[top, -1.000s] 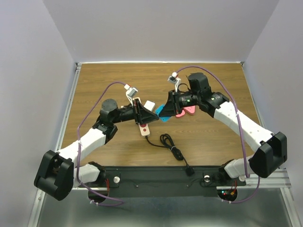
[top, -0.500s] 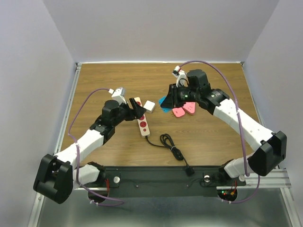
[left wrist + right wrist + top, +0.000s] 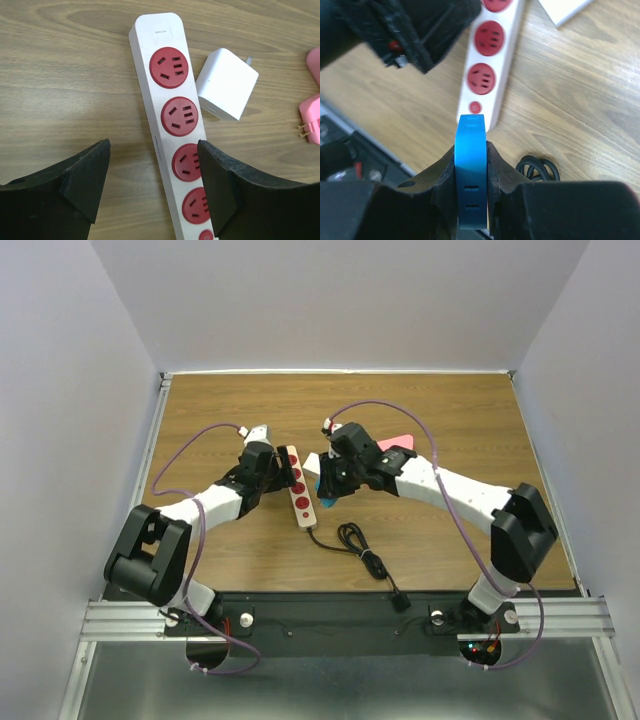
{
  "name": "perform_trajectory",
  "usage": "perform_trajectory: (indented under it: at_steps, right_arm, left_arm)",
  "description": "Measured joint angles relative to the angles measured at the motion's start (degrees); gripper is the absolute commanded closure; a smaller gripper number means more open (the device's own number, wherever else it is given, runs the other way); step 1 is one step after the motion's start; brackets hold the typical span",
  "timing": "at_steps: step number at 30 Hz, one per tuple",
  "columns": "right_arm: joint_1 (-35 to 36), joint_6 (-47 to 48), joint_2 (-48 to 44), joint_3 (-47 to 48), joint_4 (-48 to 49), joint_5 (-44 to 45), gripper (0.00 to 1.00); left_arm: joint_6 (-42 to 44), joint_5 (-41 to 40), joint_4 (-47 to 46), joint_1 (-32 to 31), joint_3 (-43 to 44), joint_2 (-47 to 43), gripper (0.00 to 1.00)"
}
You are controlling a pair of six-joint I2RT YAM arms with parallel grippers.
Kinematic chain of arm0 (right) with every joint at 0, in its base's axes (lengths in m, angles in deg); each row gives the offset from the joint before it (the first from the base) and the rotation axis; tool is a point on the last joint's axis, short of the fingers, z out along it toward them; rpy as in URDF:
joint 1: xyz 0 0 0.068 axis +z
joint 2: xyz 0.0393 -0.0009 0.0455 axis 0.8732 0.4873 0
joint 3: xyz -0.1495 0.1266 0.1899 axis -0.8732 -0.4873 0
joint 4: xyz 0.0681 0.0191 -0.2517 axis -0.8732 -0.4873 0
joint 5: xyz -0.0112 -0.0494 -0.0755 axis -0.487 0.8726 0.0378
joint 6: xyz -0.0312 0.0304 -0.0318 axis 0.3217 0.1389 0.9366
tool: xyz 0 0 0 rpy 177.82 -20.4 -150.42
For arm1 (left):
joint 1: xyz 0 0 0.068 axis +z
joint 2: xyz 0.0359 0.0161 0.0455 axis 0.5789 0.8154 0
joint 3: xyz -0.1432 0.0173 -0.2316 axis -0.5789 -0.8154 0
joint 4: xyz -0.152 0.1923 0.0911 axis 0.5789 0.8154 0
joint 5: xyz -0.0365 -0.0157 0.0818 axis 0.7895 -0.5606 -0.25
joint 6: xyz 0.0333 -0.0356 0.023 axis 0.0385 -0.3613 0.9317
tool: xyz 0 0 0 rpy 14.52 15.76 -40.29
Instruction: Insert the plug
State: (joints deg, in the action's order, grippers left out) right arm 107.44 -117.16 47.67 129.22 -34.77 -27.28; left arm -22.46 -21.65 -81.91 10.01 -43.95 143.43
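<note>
While right tool [image 3: 470, 167] clamps blue plug [image 3: 470, 145], power strip [image 3: 492, 60] end near

- Brown wooden table [image 3: 450, 410], evenly lit.
- Back wall [image 3: 340, 300], plain and pale, behind the table.
- Side wall [image 3: 55, 390] left of the table.
- Metal rail [image 3: 560, 615] along the table's near edge.

I'm working in a robotics lab cell, not a home. A wood-grain table [image 3: 450, 400] sits boxed in by plain white walls [image 3: 60, 390]. The arms [image 3: 460, 490] are bolted to a black plate [image 3: 320, 612] on an aluminium rail [image 3: 560, 612]. Purple cables [image 3: 200, 432] loop over them, and a bare board [image 3: 480, 648] shows lit LEDs.
</note>
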Motion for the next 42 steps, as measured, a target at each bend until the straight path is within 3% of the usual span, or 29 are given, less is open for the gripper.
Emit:
perform_trajectory:
  at_steps: [11, 25, 33, 38, 42]
  right_arm:
    - [1.97, -2.86, 7.43, 2.51, -0.96, 8.15, 1.00]
    - [2.23, -3.65, 13.62, 7.98, -0.94, 10.43, 1.00]
    - [3.04, -4.04, 17.81, 10.95, -0.94, 10.64, 1.00]
    - [3.58, -4.24, 18.64, 12.44, -1.16, 11.52, 1.00]
    - [4.00, -4.26, 19.47, 14.36, -1.81, 12.87, 1.00]
  left_arm:
    - [1.46, 1.38, -3.10, 0.00, 2.60, 6.73, 0.19]
    - [1.70, 3.89, -5.88, 2.25, 5.75, 12.74, 0.20]
    - [2.08, 5.49, -7.10, 2.84, 7.19, 14.78, 0.39]
    - [2.03, 6.05, -8.09, 3.06, 7.21, 14.93, 0.57]
    - [2.03, 6.45, -8.35, 3.56, 7.23, 14.93, 0.63]
